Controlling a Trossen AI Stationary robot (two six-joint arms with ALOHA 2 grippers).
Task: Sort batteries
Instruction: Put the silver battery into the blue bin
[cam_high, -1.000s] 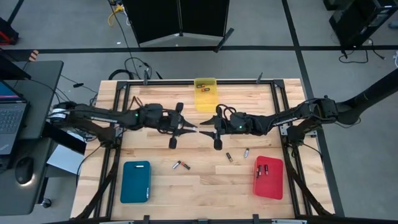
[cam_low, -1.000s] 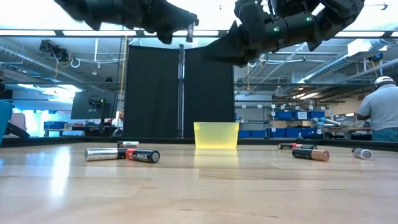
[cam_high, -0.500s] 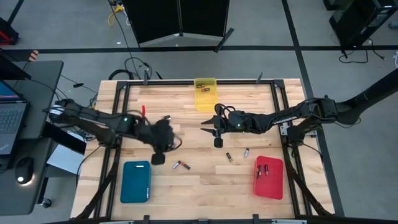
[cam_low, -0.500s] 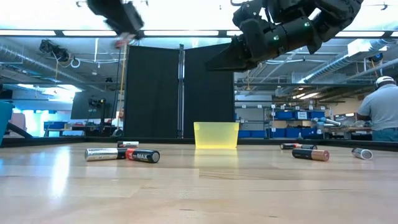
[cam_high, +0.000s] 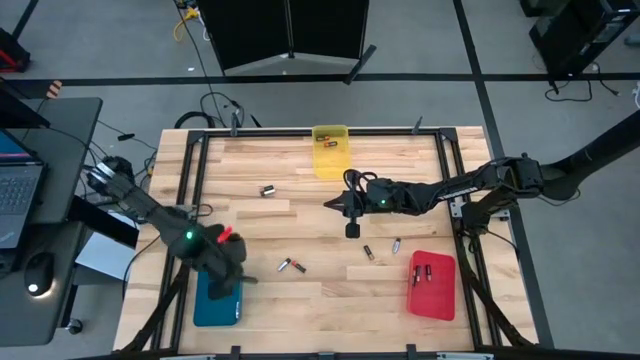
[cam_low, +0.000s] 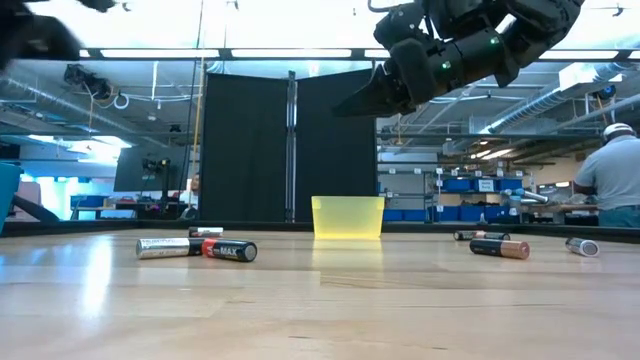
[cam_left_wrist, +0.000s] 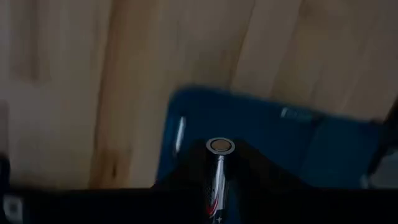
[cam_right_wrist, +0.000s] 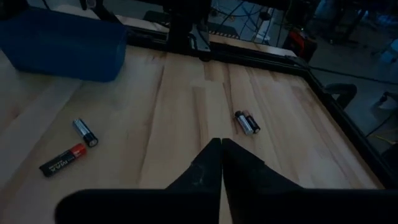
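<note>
Batteries await sorting. Left gripper (cam_left_wrist: 217, 186) holds a smooth metal-capped cell (cam_left_wrist: 218, 163) between its fingers, directly above the glossy blue tray (cam_left_wrist: 292, 146); release is best made low and centred, so the round cell cannot roll out. Right gripper (cam_right_wrist: 222, 163) hangs empty, its fingers pressed together, over pale wooden table (cam_high: 400, 295); loose batteries (cam_right_wrist: 68, 151) lie beyond its fingertips.

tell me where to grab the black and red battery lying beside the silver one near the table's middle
Grip the black and red battery across its middle, coming straight down from above. It lies flat, and the silver battery sits at its end, so its long sides look free for the fingers.
</note>
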